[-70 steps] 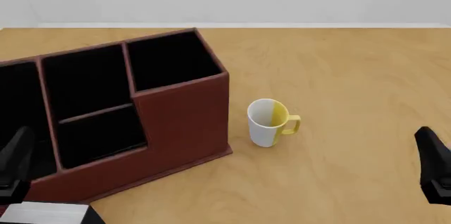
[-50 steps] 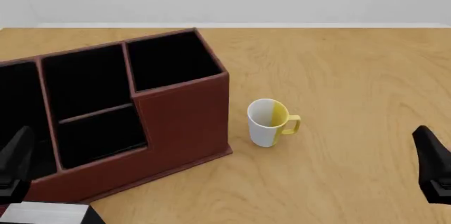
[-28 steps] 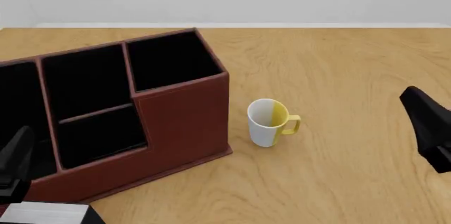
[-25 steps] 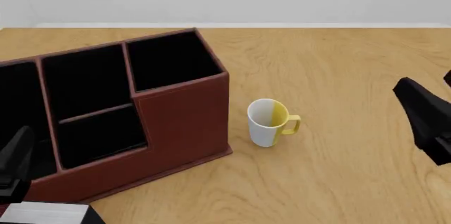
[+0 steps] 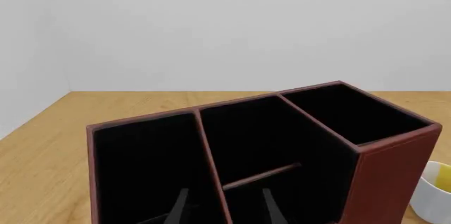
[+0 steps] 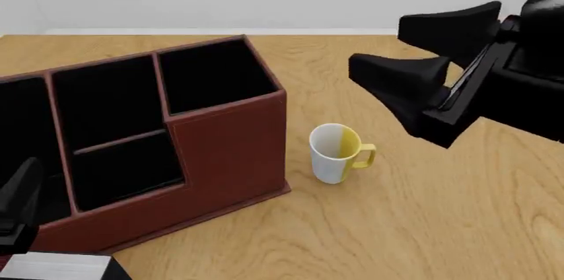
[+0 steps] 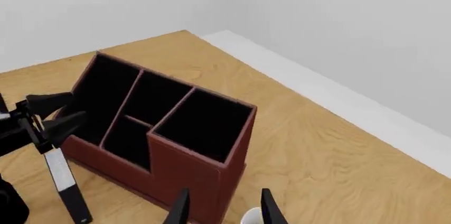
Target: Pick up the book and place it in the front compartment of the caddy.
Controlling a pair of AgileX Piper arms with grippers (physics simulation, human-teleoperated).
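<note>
Front view puts the book (image 6: 55,265) flat on the tabletop (image 6: 423,227) at the very bottom left, pale face up, cut off by the frame. Lies just before the near wall of the caddy (image 6: 231,154), close to it; touching or not, cannot tell. Shows in the right wrist view as a long narrow pale strip (image 7: 62,182), long axis running out from the caddy's low end, though too foreshortened to fix exactly.

Left gripper (image 6: 18,204) hangs right over the book's corner, nearest of the two by far. Fingers apart in its own wrist view (image 5: 225,211), nothing between them, aimed over the caddy rather than down at the book.

Front compartment (image 6: 123,168), the low one behind the stepped-down wall, sits just beyond the book, straight ahead of that gripper.

Right gripper (image 6: 379,45) rides high above the white-and-yellow mug (image 6: 337,153), spread wide and empty, well apart from the book, with the caddy in between.

Judgement: a right-arm pick, needing a swing across and a reach toward the near left edge.
</note>
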